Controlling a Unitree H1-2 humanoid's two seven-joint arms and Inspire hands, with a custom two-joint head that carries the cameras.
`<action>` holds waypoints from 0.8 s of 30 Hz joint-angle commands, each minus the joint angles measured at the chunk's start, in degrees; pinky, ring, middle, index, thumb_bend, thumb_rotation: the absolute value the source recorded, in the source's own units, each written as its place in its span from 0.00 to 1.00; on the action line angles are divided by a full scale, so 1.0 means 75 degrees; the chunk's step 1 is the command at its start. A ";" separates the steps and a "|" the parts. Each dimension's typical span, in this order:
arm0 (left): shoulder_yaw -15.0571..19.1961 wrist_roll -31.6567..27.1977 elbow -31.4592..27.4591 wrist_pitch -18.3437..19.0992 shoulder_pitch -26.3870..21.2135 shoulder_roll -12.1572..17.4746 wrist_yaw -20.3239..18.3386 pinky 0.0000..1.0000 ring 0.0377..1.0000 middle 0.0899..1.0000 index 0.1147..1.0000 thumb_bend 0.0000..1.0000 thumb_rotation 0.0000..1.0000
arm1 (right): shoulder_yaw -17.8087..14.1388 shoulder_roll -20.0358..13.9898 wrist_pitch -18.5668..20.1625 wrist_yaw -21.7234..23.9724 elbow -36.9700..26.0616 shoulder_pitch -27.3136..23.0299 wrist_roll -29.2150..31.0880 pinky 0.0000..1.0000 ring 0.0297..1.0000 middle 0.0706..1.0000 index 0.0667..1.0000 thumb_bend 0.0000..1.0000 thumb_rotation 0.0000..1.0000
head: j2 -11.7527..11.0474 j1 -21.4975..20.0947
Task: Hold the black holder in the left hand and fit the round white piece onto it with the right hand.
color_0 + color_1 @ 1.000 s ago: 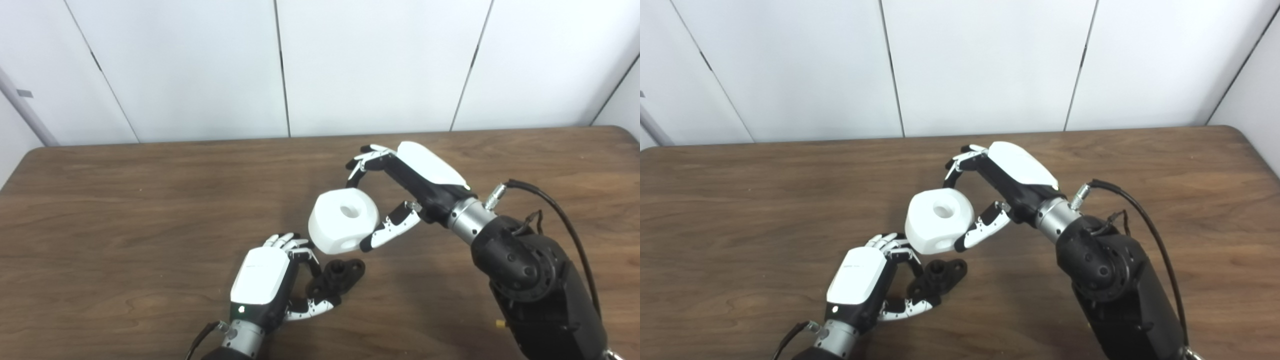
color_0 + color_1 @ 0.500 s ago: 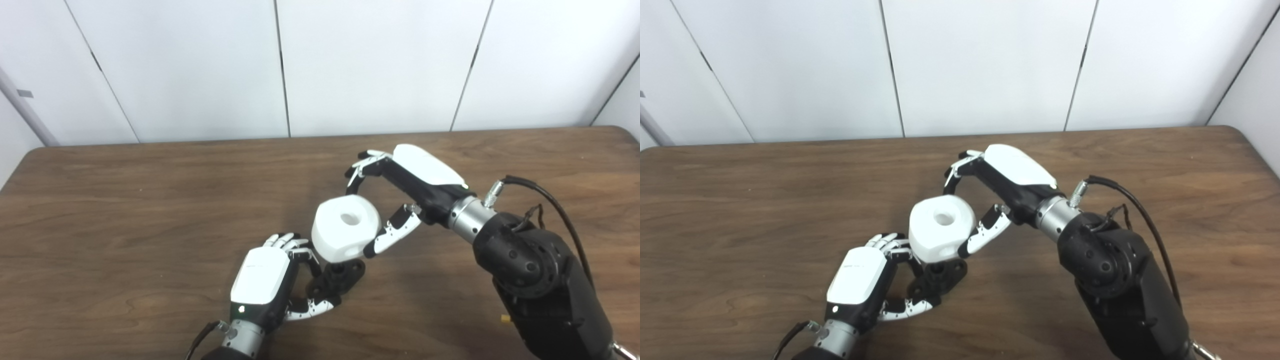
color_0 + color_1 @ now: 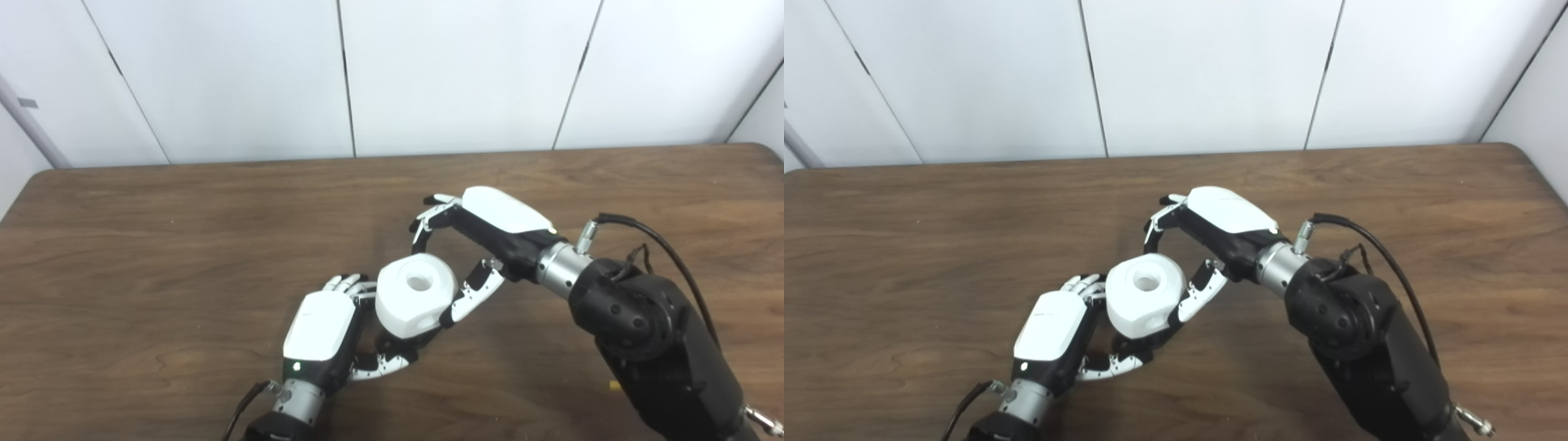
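Observation:
The round white piece has a hole in its top face and sits right over the black holder, hiding most of it. My right hand is shut on the white piece, fingers at its far side and thumb at its near right. My left hand lies at the near left of the piece, shut on the black holder, with only a dark edge of the holder showing under the piece. Whether the piece is seated on the holder's post is hidden.
The brown wooden table runs the width of both views, its far edge against white wall panels. My bulky black right forearm fills the near right. A tiny yellow speck lies near that arm.
My right hand has carried the white piece down and to the near left, from above the holder to right on top of it. My left hand has stayed put. The camera has tilted slightly.

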 commanded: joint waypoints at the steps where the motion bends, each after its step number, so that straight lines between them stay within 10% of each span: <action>1: -0.0087 0.0134 -0.0020 0.0004 -0.0013 0.0029 -0.0160 0.91 0.87 0.76 0.42 0.52 0.05 | -0.0043 0.0030 -0.0262 -0.0181 -0.0105 -0.0293 -0.0053 0.88 0.95 0.78 0.44 0.53 0.14 | 0.0007 0.0003; 24: -0.0097 0.0145 -0.0055 0.0039 -0.0007 0.0009 -0.0215 0.91 0.87 0.77 0.42 0.52 0.05 | -0.0118 0.0068 -0.0422 -0.0334 0.0012 -0.0325 -0.0075 0.90 0.96 0.77 0.44 0.53 0.13 | 0.0023 0.0008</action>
